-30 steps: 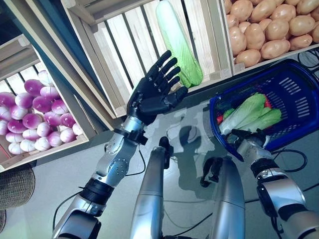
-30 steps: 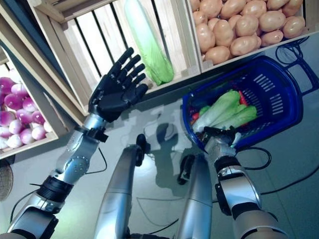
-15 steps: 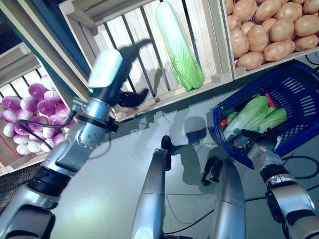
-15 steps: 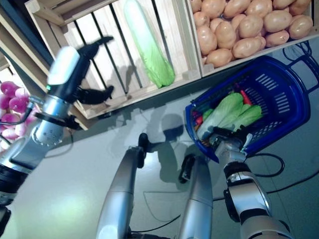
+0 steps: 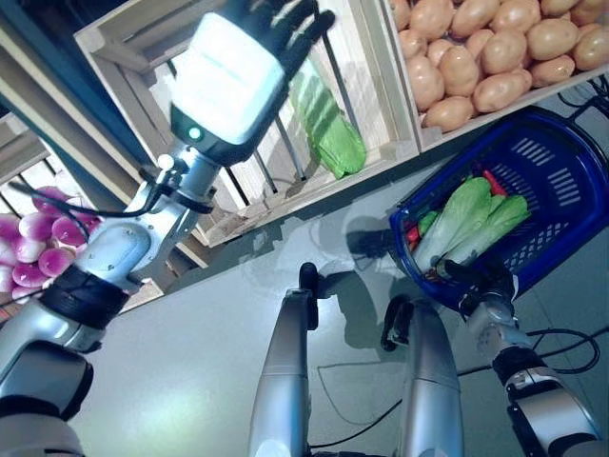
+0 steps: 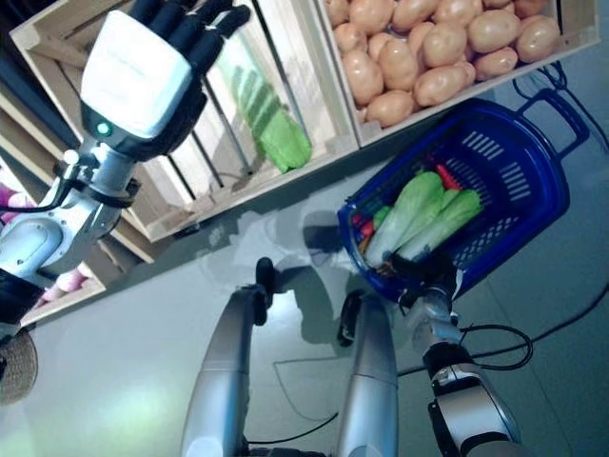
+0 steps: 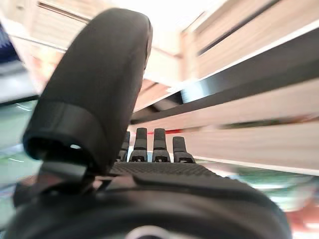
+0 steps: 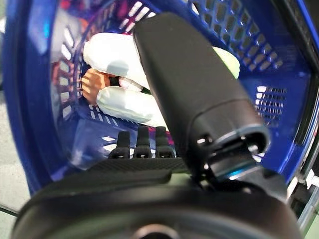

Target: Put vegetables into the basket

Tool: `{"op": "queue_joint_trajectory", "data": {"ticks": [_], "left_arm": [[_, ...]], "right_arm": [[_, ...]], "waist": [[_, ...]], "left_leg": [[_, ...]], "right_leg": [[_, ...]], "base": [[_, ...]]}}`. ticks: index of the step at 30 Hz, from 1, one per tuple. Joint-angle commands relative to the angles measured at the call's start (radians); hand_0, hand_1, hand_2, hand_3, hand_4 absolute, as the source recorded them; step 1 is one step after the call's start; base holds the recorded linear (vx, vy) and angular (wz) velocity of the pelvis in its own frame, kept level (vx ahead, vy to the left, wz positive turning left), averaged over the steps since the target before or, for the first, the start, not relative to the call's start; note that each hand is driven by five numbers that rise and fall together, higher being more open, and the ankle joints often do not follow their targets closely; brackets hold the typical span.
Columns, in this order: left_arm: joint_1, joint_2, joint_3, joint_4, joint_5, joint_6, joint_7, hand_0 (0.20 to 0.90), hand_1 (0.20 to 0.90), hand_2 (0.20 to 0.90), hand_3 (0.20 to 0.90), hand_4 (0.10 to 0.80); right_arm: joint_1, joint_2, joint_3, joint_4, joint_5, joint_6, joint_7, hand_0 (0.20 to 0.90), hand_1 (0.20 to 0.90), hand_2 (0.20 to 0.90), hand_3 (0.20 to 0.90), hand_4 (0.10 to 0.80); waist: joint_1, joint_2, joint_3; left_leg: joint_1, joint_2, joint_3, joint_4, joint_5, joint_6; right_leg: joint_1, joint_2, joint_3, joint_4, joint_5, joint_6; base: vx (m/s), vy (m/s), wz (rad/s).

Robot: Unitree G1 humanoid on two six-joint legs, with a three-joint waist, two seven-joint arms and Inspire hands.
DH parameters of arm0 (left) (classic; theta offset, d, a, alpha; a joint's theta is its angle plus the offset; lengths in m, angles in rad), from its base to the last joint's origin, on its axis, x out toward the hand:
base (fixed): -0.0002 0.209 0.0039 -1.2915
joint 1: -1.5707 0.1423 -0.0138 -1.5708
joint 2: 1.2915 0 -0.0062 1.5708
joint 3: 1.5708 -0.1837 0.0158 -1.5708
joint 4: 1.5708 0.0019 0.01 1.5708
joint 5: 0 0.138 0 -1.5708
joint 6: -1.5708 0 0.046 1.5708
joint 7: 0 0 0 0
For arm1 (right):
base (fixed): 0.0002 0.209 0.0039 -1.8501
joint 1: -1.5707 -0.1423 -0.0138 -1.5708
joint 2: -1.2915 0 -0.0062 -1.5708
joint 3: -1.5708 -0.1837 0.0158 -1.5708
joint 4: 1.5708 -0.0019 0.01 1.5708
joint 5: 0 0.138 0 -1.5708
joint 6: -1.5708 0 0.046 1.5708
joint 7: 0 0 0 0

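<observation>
Risen since earlier: left hand [image 5: 249,71], fingers spread, just before cabbage [image 5: 328,124] | right hand [image 5: 473,278] open at basket [image 5: 561,171] rim

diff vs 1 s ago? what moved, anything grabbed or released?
The left hand swung up from the crate's front edge into the slatted wooden crate, fingers straight, now reaching over the napa cabbage without holding it. Nothing grabbed or released. The camera also shifted. The right hand stays on the blue basket rim; the cabbages inside lie as before.
</observation>
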Motion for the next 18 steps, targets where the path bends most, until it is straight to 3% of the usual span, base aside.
{"op": "queue_joint_trajectory", "data": {"ticks": [1, 2, 7, 11, 18], "left_arm": [[-0.144, 0.038, 0.048, -0.006, 0.027, -0.028, 0.06, 0.9, 0.9, 0.9, 0.9, 0.8], [-0.175, 0.038, 0.001, 0.019, 0.018, -0.036, 0.067, 0.9, 0.9, 0.9, 0.9, 0.8], [-0.215, 0.024, -0.084, 0.087, -0.003, -0.066, 0.07, 0.9, 0.9, 0.9, 0.9, 0.8], [-0.191, 0.019, -0.145, 0.153, 0.004, -0.091, 0.03, 0.9, 0.9, 0.9, 0.9, 0.8], [-0.092, 0.04, -0.152, 0.224, 0.0, -0.044, 0.026, 0.9, 0.9, 0.9, 0.9, 0.8]], "right_arm": [[-0.012, -0.03, -0.007, 0.009, 0.031, -0.08, 0.034, 0.9, 0.9, 0.9, 0.9, 0.8], [-0.023, -0.029, -0.002, 0.01, 0.031, -0.077, 0.039, 0.9, 0.9, 0.9, 0.9, 0.8], [-0.042, -0.045, 0.012, 0.005, 0.051, -0.079, 0.058, 0.9, 0.9, 0.9, 0.9, 0.8], [-0.025, -0.059, 0.016, -0.095, 0.076, -0.106, 0.056, 0.9, 0.9, 0.9, 0.9, 0.8], [0.062, -0.095, 0.022, -0.297, 0.069, -0.101, -0.014, 0.9, 0.9, 0.9, 0.9, 0.8]], "waist": [[-0.021, 0.001, -0.002], [-0.027, 0.0, -0.002], [-0.036, -0.002, -0.002], [-0.05, -0.007, -0.002], [-0.073, -0.018, -0.002]], "left_leg": [[0.118, 0.023, 0.107, 0.023, -0.176, 0.065], [0.119, 0.027, 0.108, 0.028, -0.179, 0.065], [0.117, 0.034, 0.115, 0.023, -0.178, 0.063], [0.121, 0.04, 0.121, 0.007, -0.176, 0.061], [0.116, 0.051, 0.131, -0.007, -0.171, 0.055]], "right_leg": [[0.048, 0.029, 0.026, -0.155, 0.186, -0.006], [0.045, 0.029, 0.028, -0.15, 0.185, -0.004], [0.04, 0.033, 0.035, -0.153, 0.186, -0.003], [0.039, 0.04, 0.043, -0.165, 0.188, 0.001], [0.03, 0.047, 0.056, -0.179, 0.193, 0.005]], "base": [[0.008, 0.023, -0.11], [0.009, 0.023, -0.08], [0.003, 0.032, -0.09], [0.001, 0.039, -0.03], [0.003, 0.042, -0.06]]}}
